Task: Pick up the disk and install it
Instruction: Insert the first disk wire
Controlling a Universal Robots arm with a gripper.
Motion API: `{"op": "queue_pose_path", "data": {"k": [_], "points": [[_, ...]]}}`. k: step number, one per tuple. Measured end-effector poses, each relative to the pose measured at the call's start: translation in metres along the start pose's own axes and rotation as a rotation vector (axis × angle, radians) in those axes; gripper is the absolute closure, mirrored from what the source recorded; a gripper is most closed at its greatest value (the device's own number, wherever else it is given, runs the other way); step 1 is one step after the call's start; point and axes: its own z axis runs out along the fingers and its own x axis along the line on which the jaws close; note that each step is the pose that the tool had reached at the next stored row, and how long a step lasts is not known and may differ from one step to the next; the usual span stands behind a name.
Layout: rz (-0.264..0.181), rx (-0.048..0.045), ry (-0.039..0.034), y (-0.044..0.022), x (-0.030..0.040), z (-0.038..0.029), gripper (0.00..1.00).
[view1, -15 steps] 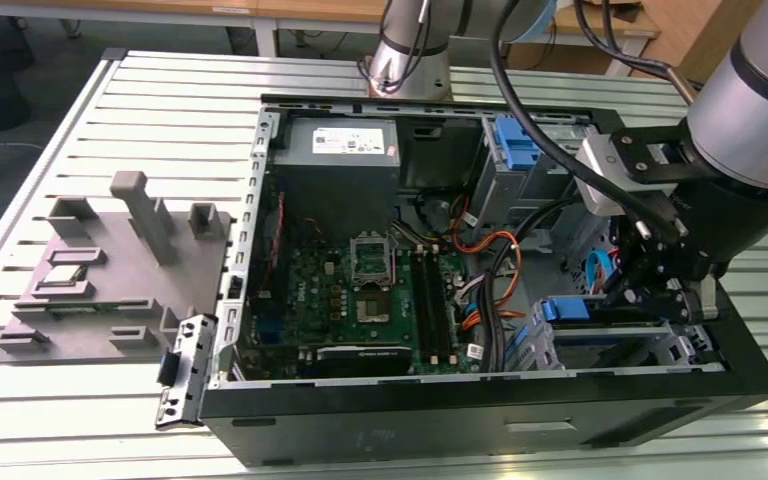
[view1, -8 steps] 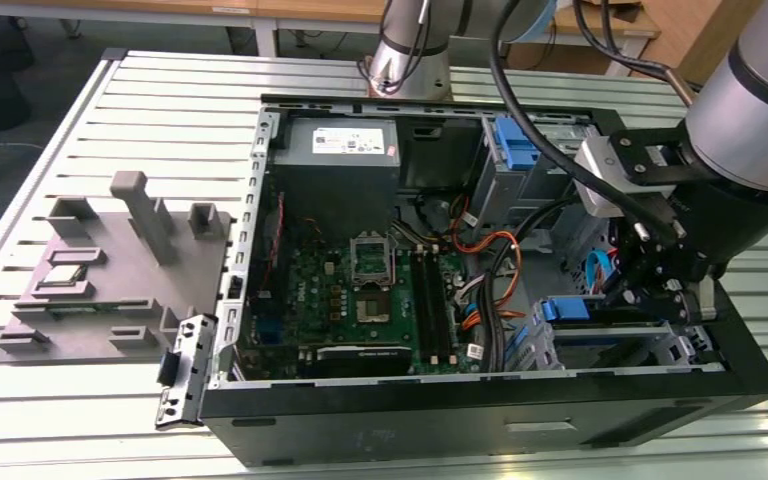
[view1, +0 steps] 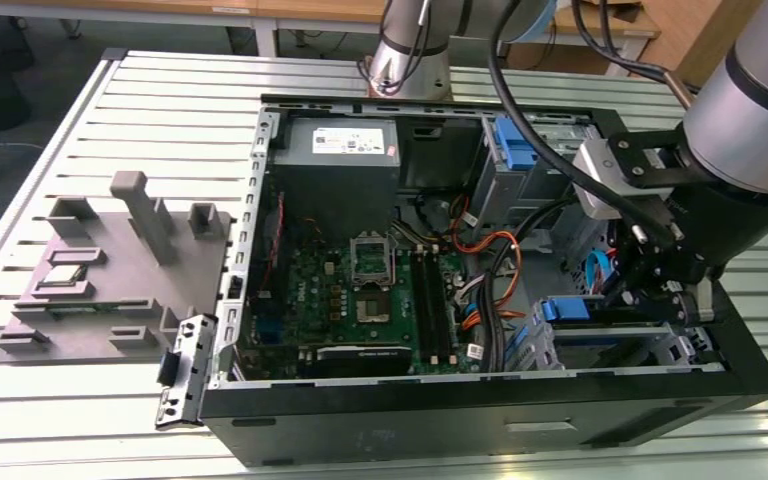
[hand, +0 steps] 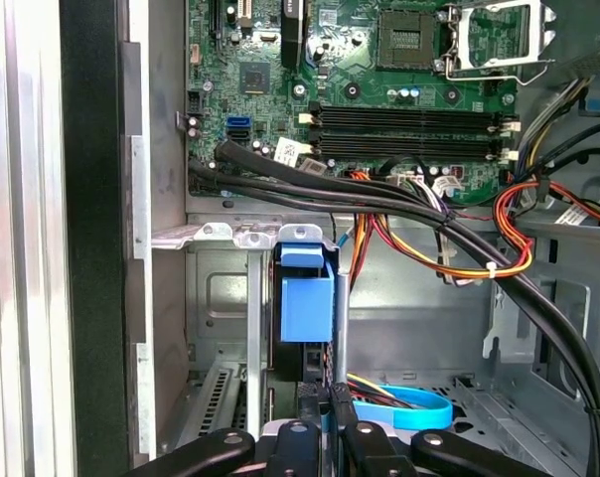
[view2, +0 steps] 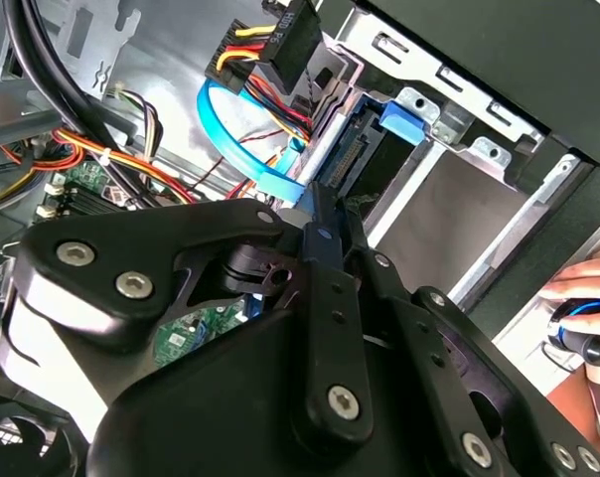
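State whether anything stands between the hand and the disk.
Nothing visible does. In the first wrist view the hand is right at the disk in the drive bay; the blue cable lies aside.

Matt black metal is seen on the gripper (hand: 325, 437); glossy blue plastic on the disk (hand: 306, 308) rail beside it; dull grey sheet metal on the drive cage (hand: 221, 298).

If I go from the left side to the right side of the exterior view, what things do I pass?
Grey plastic fixture on the slatted table → loose hinged bracket → green motherboard inside the open computer case → orange cables → blue-railed disk in its bay → gripper.
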Motion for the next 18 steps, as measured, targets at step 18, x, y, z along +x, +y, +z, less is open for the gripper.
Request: {"op": "queue_pose_path", "data": {"k": [18], "points": [[0.0, 0.0, 0.0008, 0.0002, 0.0001, 0.0021, 0.76]]}}
